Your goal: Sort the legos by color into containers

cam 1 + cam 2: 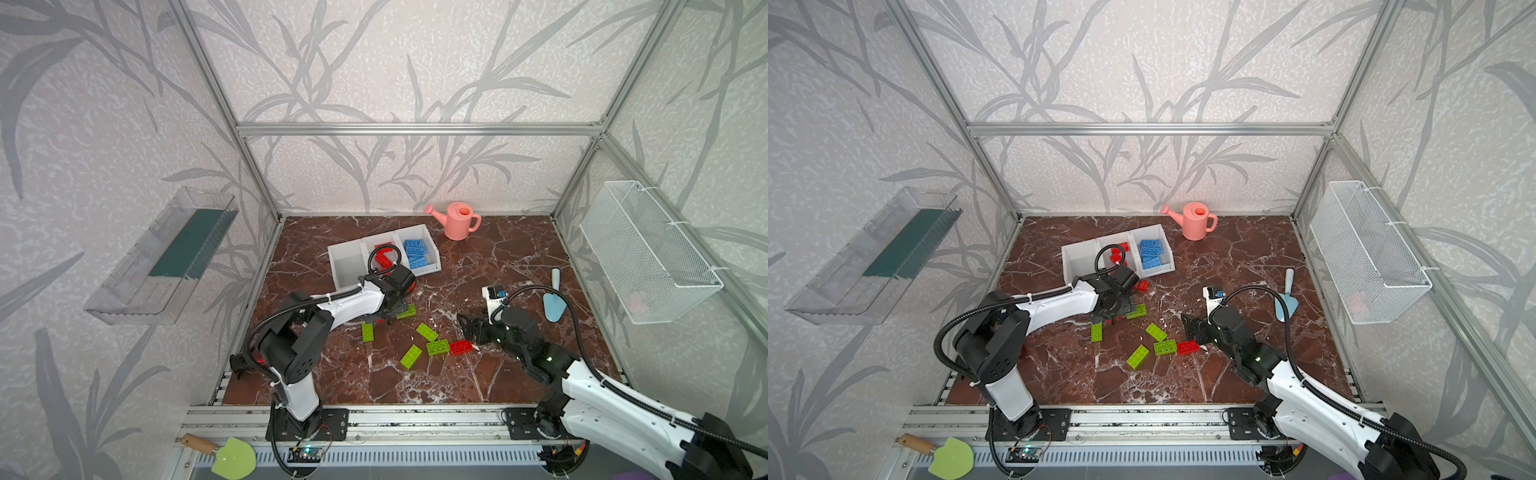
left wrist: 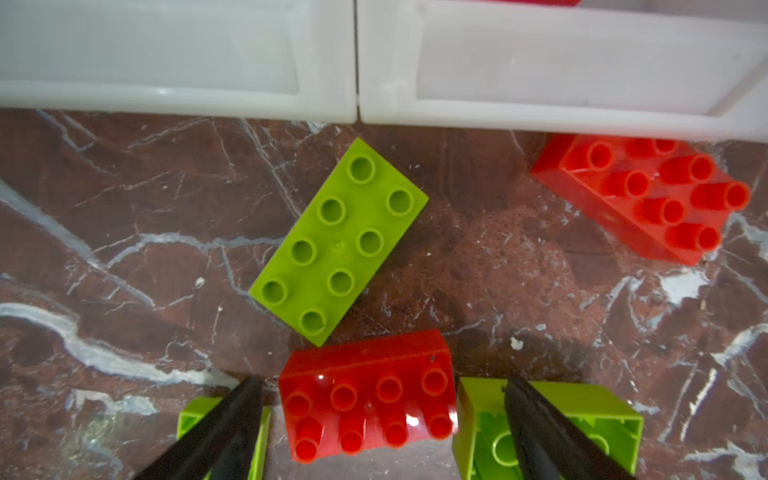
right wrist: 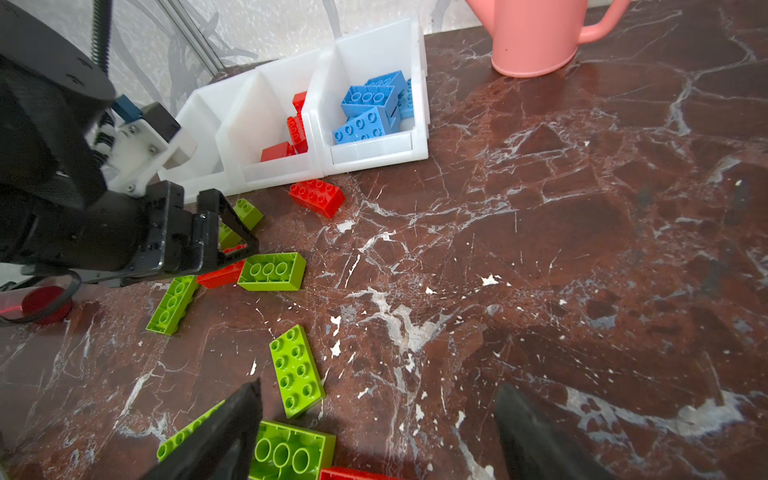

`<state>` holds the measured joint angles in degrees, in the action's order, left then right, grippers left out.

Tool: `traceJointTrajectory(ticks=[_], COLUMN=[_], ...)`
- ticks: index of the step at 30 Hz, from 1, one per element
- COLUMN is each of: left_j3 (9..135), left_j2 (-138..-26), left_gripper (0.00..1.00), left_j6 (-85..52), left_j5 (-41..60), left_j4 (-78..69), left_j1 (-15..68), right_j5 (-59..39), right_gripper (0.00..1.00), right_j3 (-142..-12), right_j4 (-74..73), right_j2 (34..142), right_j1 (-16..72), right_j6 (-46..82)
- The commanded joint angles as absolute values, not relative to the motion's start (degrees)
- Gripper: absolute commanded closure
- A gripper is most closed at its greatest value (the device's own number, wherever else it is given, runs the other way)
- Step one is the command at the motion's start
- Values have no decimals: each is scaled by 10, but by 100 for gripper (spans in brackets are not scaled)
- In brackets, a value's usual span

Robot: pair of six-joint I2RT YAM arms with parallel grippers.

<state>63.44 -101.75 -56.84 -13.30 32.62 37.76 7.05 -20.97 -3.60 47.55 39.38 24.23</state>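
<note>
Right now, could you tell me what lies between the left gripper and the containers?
Left wrist view: a red lego between its jaws, then a lime green lego.

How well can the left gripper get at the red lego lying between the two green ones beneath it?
Probably yes: the left gripper is open, straddling the red lego. But both fingers sit over the green legos beside it, which may block the descent.

Pink watering can (image 1: 457, 224), blue trowel (image 1: 554, 305)

Middle container (image 1: 375, 240) front hidden behind left arm (image 1: 353, 305).
</note>
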Motion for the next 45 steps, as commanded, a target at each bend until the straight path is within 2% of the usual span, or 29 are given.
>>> traceJointTrajectory(ticks=[1, 23, 25, 28, 32, 45], left_j3=[650, 647, 642, 636, 633, 706], left_j2=[-1027, -1059, -1059, -1056, -1045, -950], left_gripper=[10, 23, 27, 39, 48, 50], left_j6=[-586, -589, -589, -591, -591, -534], left_j5=[-158, -155, -153, -154, -158, -203], left_j4=[346, 320, 316, 312, 314, 397], left_j1=[379, 379, 379, 379, 380, 380], right_j5=[76, 76, 76, 76, 76, 73], right_gripper=[11, 11, 12, 12, 11, 11], right_j3=[-203, -209, -209, -209, -210, -212], right_j4=[-55, -67, -67, -67, -67, -69], right_j2=[466, 499, 498, 499, 499, 511], right_j1=[393, 394, 394, 394, 394, 394], right_j6=[248, 249, 249, 250, 250, 251])
